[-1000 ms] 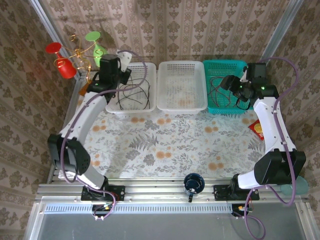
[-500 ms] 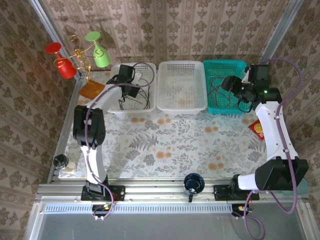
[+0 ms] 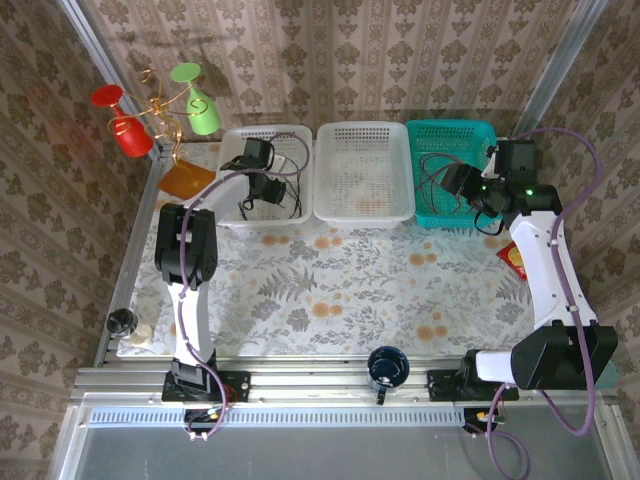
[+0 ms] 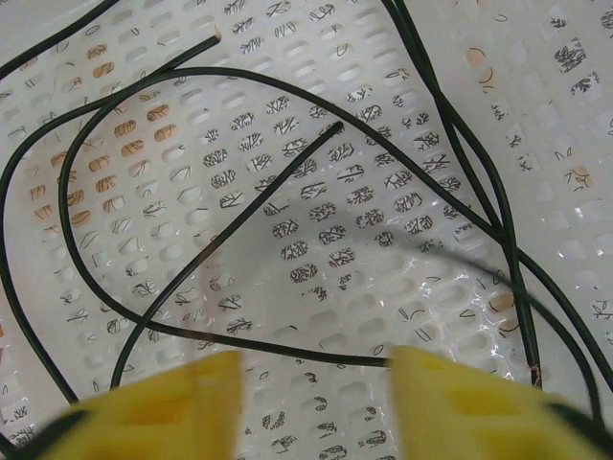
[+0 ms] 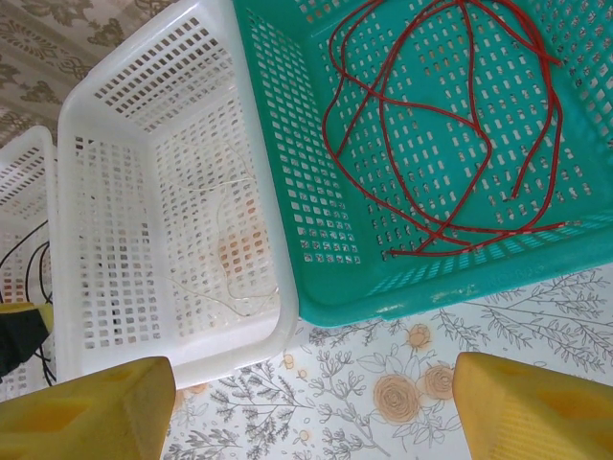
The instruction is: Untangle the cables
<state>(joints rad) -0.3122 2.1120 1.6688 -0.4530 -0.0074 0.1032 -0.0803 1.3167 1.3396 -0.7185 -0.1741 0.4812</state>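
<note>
- The left gripper [image 4: 316, 402] hung low inside the left white basket [image 4: 316, 240], its yellow fingers parted and closed on nothing. One loop of cable lay on the floor across the gap between them.
- The black cables [image 4: 278, 196] sprawled over that basket's perforated floor in loose, overlapping curves, with one free end showing just past the loop.
- They looked to me light and limp, thin enough to slip out of a shallow pinch. They would probably trail and drag their neighbours along rather than hold a shape.
- I'd have taken one near a free end or on a bare run clear of the crossings, and pinched it squarely.
- The floor's slots looked likely to catch a cable tip, and the basket walls would call for a clear lift before any sideways move.
- The right gripper [image 5: 316, 402] hovered over the near edge of the baskets, fingers spread wide and holding nothing.
- The red cables [image 5: 479, 240] lay in a loose tangle in the teal basket [image 5: 278, 144], touching its floor.
- The middle white basket [image 5: 144, 86] held what looked like one thin pale strand. The flowered tablecloth [image 5: 383, 383] in front offered open room.
</note>
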